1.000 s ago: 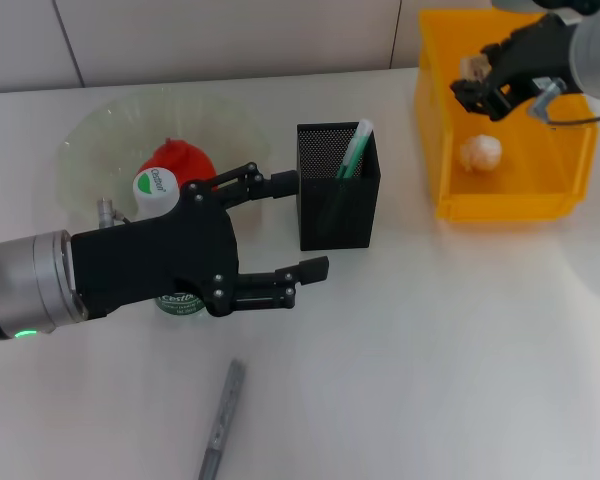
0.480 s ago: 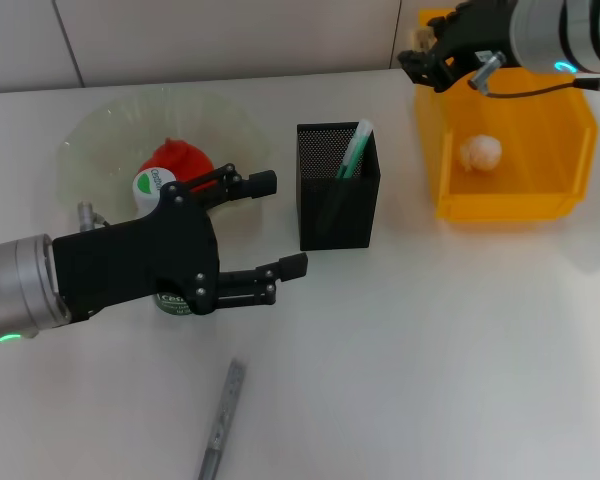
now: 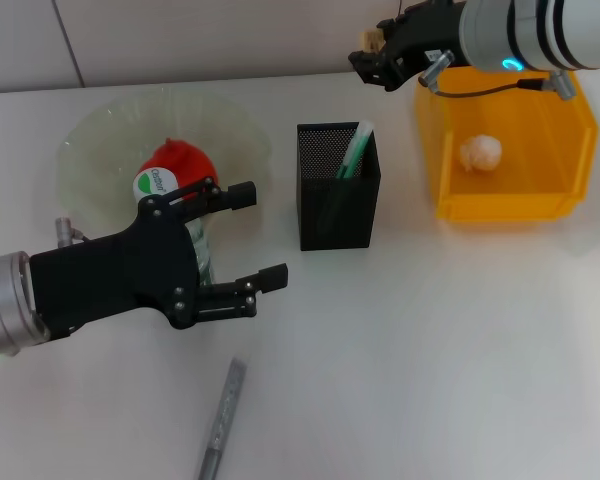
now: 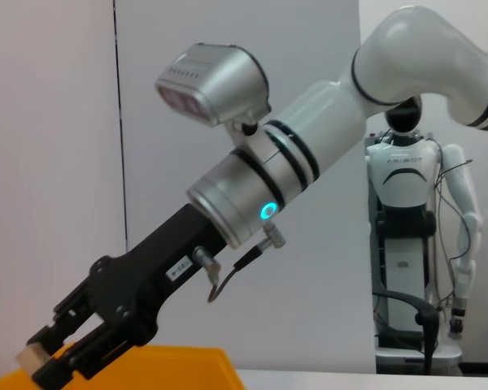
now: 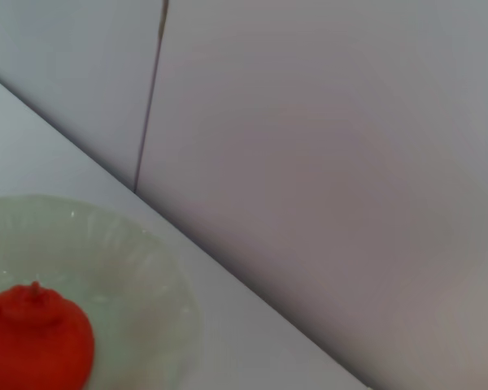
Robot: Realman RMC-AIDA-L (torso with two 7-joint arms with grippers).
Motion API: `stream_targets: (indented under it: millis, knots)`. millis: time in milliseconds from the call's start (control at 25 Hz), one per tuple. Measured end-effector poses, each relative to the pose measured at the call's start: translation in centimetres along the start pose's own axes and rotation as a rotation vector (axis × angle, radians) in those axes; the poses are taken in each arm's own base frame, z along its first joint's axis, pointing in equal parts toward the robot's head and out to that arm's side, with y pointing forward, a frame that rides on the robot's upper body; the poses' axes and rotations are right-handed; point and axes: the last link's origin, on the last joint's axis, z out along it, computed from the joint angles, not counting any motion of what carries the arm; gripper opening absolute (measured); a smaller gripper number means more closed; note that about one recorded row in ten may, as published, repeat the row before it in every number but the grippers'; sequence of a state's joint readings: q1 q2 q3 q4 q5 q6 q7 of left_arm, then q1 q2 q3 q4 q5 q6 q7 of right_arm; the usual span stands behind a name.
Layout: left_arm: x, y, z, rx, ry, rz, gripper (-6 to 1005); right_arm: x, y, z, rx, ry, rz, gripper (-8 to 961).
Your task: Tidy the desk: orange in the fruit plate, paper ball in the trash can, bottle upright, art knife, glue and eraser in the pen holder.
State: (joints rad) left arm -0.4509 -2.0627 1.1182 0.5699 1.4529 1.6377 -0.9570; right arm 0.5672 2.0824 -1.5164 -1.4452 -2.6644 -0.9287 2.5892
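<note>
The eraser (image 3: 367, 39), a small beige block, is up in the air, pinched at the tips of the right gripper (image 3: 378, 62), whose jaws are closed narrowly on it. It sits above the table's far edge, between the pen holder (image 3: 338, 203) and the yellow trash can (image 3: 450, 195). The left wrist view confirms it: eraser (image 4: 31, 358) nipped at the very end of the fingers (image 4: 73, 357). To land this one well, I'd say the gripper needs to get squarely over the holder's open mouth, on the side free of the green-and-white stick (image 3: 356, 150) leaning inside, then drop low before letting go, since that fingertip hold looks slim. The right forearm reaches in from the right, wrist angled down towards the holder. Meanwhile the left gripper (image 3: 258, 232) is spread wide and empty, just beside the bottle (image 3: 153, 184), which stands upright. The orange (image 3: 176, 160) is in the fruit plate (image 3: 90, 140), the paper ball (image 3: 480, 152) is binned, and the art knife (image 3: 221, 420) lies on the table.
</note>
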Motion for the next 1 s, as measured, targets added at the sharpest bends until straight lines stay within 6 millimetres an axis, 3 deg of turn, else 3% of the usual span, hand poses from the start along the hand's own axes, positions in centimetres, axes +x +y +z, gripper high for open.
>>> stream_targets:
  millis: [480, 1000]
  knots:
    - [-0.3, 1.1, -1.1, 0.004, 0.011, -0.008, 860, 0.3, 2.5, 0.6, -0.092, 0.000, 0.016, 420]
    - [-0.2, 1.1, -1.2, 0.003, 0.014, -0.002, 860, 2.2, 3.5, -0.1, -0.114, 0.020, 0.044, 463]
